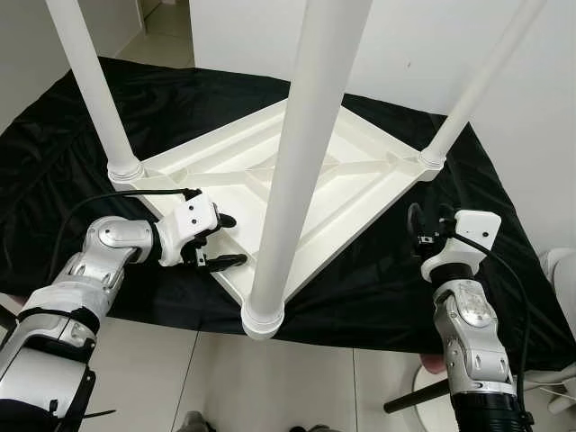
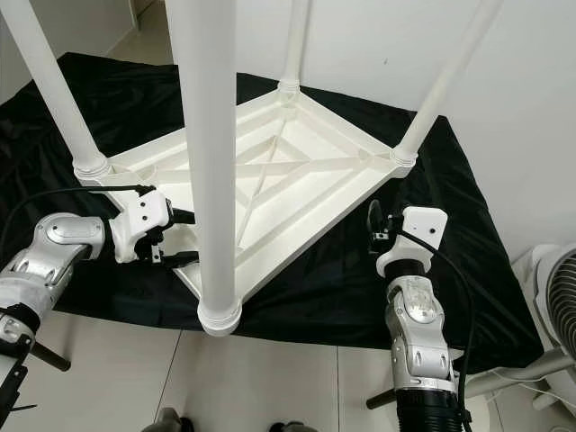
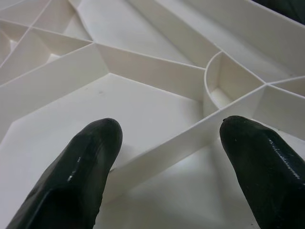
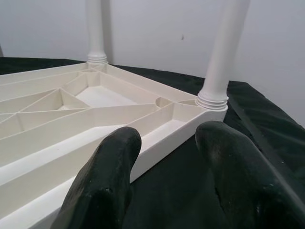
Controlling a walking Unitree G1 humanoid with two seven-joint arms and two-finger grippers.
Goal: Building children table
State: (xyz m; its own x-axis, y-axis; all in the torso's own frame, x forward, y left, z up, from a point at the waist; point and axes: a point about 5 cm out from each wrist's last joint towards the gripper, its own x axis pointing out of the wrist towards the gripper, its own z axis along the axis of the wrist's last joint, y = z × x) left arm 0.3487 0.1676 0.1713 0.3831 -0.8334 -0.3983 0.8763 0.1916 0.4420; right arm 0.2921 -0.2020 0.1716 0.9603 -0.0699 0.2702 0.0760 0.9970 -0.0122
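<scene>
A white plastic children's table [image 1: 297, 180] lies upside down on a black cloth sheet [image 1: 90, 126] spread over a work table on a pale tiled floor [image 1: 297, 387], with its ribbed underside facing up. Four round white plastic legs stand upright from its corners: the near leg [image 1: 301, 153] rises at the corner closest to the robot, the left leg [image 1: 94, 90] and the right leg [image 1: 481, 81] stand at the side corners, and the far leg [image 2: 295, 40] stands at the corner toward the white wall [image 1: 432, 45].

The left gripper [image 1: 220, 241] reaches over the table's near left edge, between the left and near legs. Its jaws are spread wide, one black finger [image 3: 71, 176] on each side of a thin white rib [image 3: 181, 143] of the underside, gripping nothing.

The right gripper [image 2: 376, 220] hovers above the sheet just beside the table's near right edge, below the right leg. Its jaws are apart and empty.
</scene>
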